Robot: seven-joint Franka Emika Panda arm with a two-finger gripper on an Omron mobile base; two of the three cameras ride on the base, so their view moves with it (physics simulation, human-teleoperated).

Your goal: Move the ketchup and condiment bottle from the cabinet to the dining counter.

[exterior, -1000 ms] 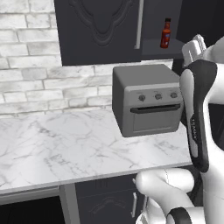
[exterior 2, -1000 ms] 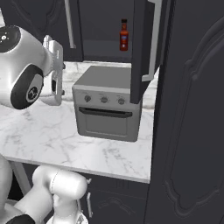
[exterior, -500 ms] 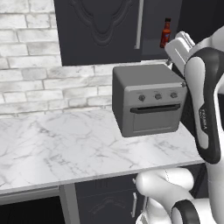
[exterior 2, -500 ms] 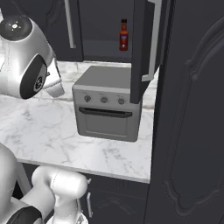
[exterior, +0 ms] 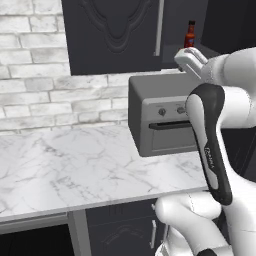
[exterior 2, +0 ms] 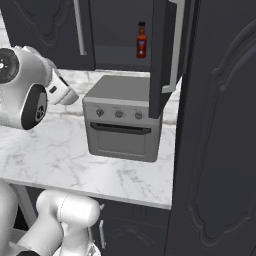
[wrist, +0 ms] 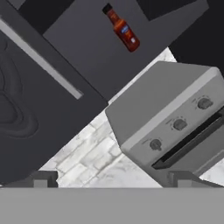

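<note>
Up at cabinet height, the white two-finger pincer (wrist: 111,181) stands wide open with nothing between its jaws; its two grey fingertips (wrist: 40,179) sit far apart at the bottom of the hand view. In the left base view the pincer (exterior: 189,61) hangs just over the top rear edge of the boxy grey toaster oven (exterior: 160,117), apart from everything.

From the pincer, at about 12 o'clock in the hand view, the small dark brown-red condiment bottle with dark cap and pale label (wrist: 122,28) stands upright on the shelf of the dark charcoal upper wall cabinet (wrist: 83,48), well apart from the fingertips. In the right base view it (exterior 2: 142,40) stands alone on that open shelf, framed by the cabinet's carved panel doors with long silver bar handles (exterior 2: 79,26). Whether anything else stands deeper in the shelf is hard to tell, as the interior is dark.

Below, the toaster oven rests on the white grey-veined marble counter (exterior: 65,165), backed by a pale brick wall (exterior: 35,65).
</note>
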